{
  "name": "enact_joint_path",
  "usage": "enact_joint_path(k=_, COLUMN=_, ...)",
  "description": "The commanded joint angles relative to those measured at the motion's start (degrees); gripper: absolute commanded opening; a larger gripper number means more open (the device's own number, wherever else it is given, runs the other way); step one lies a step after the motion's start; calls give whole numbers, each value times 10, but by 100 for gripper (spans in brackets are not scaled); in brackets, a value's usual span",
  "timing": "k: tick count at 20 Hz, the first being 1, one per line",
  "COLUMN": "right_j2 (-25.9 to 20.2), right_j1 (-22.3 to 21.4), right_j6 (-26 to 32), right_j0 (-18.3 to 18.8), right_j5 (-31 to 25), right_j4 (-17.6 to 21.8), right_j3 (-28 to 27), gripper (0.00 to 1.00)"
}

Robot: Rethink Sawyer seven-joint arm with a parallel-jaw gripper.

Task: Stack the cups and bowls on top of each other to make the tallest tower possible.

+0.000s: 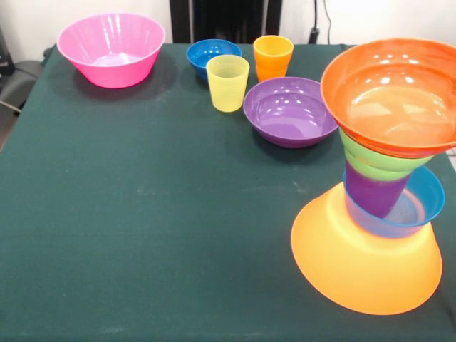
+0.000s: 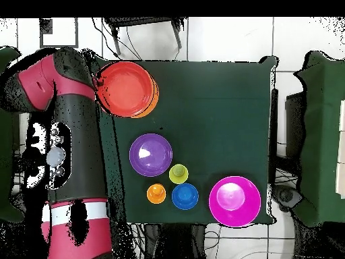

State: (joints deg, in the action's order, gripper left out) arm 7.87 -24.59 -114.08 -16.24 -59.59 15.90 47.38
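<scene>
The tower (image 1: 377, 178) stands at the table's front right in the front view. Its base is the upturned yellow-orange bowl (image 1: 356, 263). On it sit the light blue bowl (image 1: 424, 199), the purple cup (image 1: 374, 192), the green bowl (image 1: 377, 162) and the orange-red bowl (image 1: 392, 96) on top, also seen from overhead (image 2: 126, 88). Loose on the cloth are the pink bowl (image 1: 111, 48), the dark blue bowl (image 1: 212, 55), the yellow cup (image 1: 228, 83), the orange cup (image 1: 273, 57) and the purple bowl (image 1: 290, 110). The gripper does not show in the front view.
In the overhead view the red and black arm (image 2: 67, 135) is folded beside the table's left edge, close to the tower. The loose pieces cluster toward the table's lower edge. The tower stands close to the edge of the green tablecloth (image 1: 142, 214).
</scene>
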Motion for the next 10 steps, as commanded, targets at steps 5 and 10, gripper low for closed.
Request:
enact_joint_path(k=5, right_j2=-80, right_j1=-32, right_j6=214, right_j0=24, right_j5=-94, right_j4=17, right_j3=69, gripper=0)
enact_joint_path(k=10, right_j2=-96, right_j1=-44, right_j6=221, right_j0=33, right_j5=-107, right_j4=16, right_j3=77, gripper=0)
